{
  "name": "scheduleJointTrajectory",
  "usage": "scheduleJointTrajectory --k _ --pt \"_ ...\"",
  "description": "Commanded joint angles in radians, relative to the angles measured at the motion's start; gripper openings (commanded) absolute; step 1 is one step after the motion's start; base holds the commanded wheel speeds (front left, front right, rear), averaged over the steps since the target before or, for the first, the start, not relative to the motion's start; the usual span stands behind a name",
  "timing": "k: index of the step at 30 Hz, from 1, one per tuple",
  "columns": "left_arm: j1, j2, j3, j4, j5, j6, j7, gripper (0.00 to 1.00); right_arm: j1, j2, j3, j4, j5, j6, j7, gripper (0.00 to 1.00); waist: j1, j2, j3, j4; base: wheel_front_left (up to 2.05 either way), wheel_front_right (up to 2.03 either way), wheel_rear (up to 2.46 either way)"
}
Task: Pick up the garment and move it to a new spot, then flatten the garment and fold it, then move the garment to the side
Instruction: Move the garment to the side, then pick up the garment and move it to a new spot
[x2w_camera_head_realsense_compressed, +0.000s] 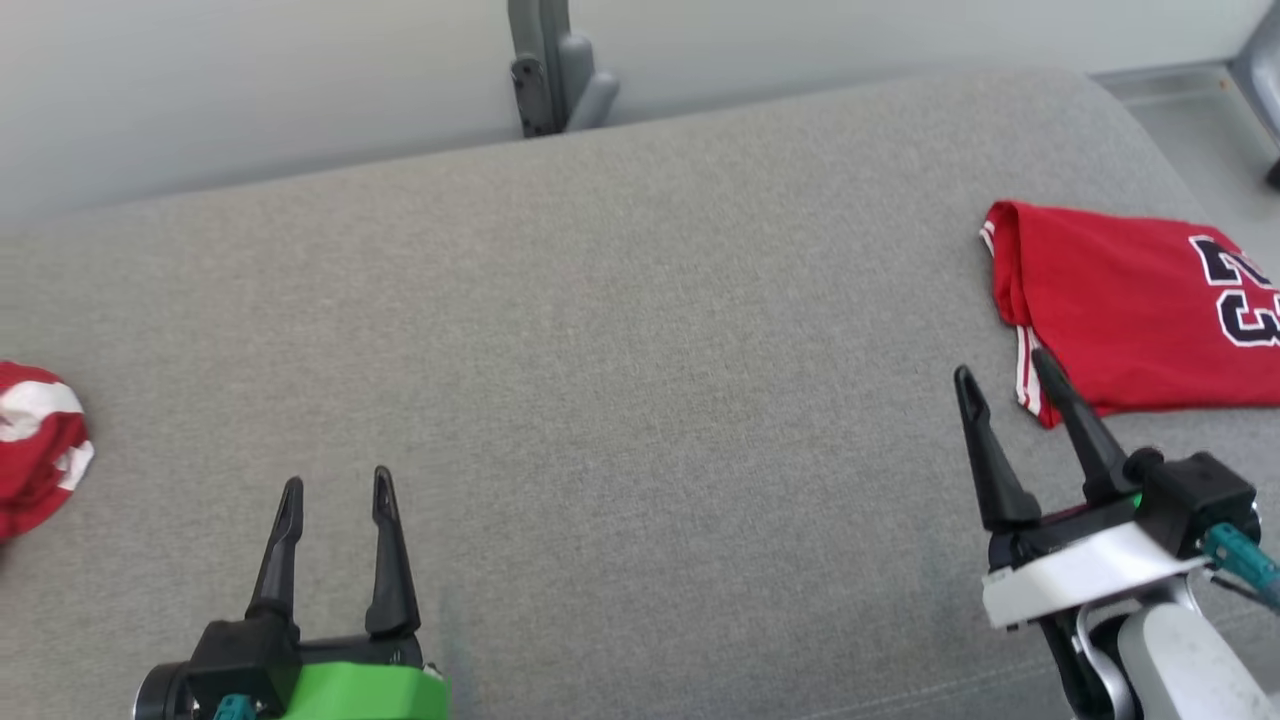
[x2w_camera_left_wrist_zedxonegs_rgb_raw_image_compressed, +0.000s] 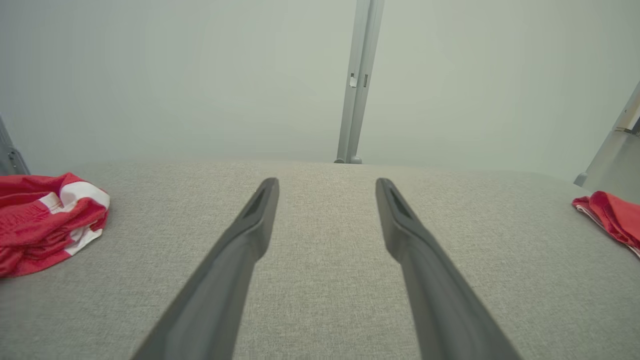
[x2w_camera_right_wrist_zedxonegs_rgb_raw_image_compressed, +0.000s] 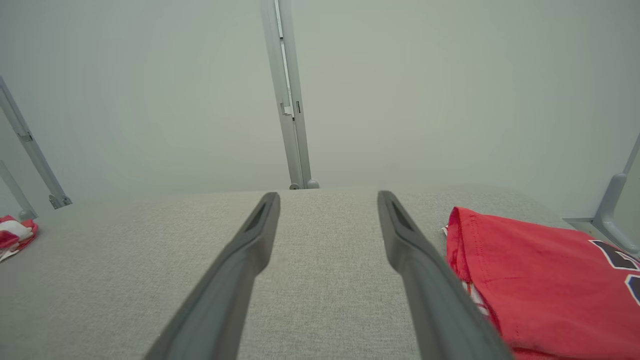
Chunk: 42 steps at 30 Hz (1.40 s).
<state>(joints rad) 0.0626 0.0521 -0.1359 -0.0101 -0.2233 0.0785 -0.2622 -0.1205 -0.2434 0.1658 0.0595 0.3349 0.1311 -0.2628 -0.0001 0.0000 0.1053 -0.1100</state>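
Matt grey woven cloth surface, soft red cloth garment

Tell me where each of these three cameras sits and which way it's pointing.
Head view: up on the head, looking forward and down at the grey padded surface; left fingers lower left, right fingers lower right, both open.
Left wrist view: on the left wrist, looking along its fingers across the surface toward a grey post; crumpled red garment at its left.
Right wrist view: same on the right wrist; folded red jersey beside its right finger.
Shared: both wrist views face the same post, with both garments at their edges.
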Motion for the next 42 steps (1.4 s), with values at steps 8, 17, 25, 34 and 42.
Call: scheduleJointTrajectory --k 8,17,25,34,42 --pt "0.092 -0.002 0.024 -0.052 0.016 -0.034 -0.002 1.00 0.117 0.056 -0.017 -0.038 -0.060 -0.001 -0.003 1.00 0.0001 0.0000 -0.111 0.073 0.00 0.00 0.00" --pt "0.159 -0.001 0.032 -0.042 0.049 -0.060 -0.002 1.00 0.155 0.077 0.018 0.029 -0.033 -0.001 -0.003 1.00 0.0001 0.0000 -0.145 0.071 0.00 0.00 0.00" --pt "0.179 -0.002 0.036 -0.011 0.046 -0.061 -0.002 1.00 0.172 0.075 0.018 0.042 -0.038 -0.001 -0.003 1.00 0.0001 0.0000 -0.157 0.068 0.00 0.00 0.00" --pt "0.181 -0.001 0.033 0.000 0.050 -0.063 -0.002 1.00 0.178 0.067 0.034 0.044 -0.038 -0.001 -0.003 1.00 0.0001 0.0000 -0.161 0.069 0.00 0.00 0.00" --pt "0.179 -0.001 0.030 0.007 0.053 -0.067 -0.002 1.00 0.178 0.064 0.038 0.045 -0.034 -0.001 -0.003 1.00 0.0001 0.0000 -0.164 0.074 0.00 0.00 0.00"
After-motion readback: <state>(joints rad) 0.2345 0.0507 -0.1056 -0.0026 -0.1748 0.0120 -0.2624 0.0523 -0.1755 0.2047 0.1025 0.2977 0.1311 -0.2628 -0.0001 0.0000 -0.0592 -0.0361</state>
